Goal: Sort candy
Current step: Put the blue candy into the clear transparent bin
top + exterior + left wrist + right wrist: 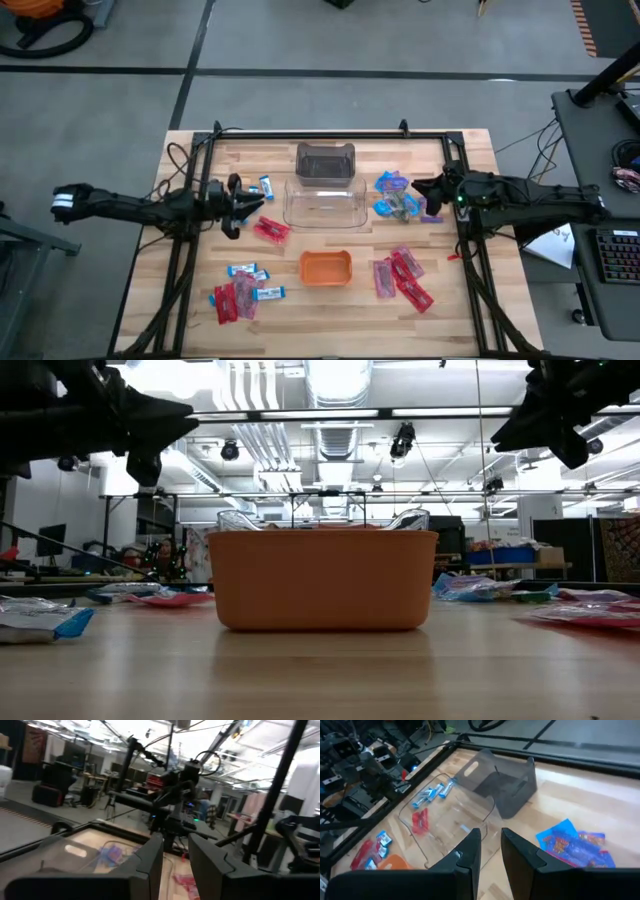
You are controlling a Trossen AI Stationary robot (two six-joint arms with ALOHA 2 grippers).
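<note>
The candy lies in loose groups on the wooden table [330,320]: blue-and-white bars [265,186] and a red packet [271,230] at the left, a mixed red and blue heap [240,295] near left, red packets [402,277] near right, blue and purple crinkly wrappers [395,195] at the right. My left gripper [243,205] hovers above the table at the left, beside the bars, open with nothing between its fingers [150,855]. My right gripper [420,187] hangs raised over the crinkly wrappers, open, tipped slightly down toward the bins, also with nothing in it [491,832].
A clear bin [325,203] and a darker bin [325,160] behind it stand mid-table between the two grippers. A small orange tray [326,267] sits nearer the front edge. A black frame [330,135] borders the table's far and side edges.
</note>
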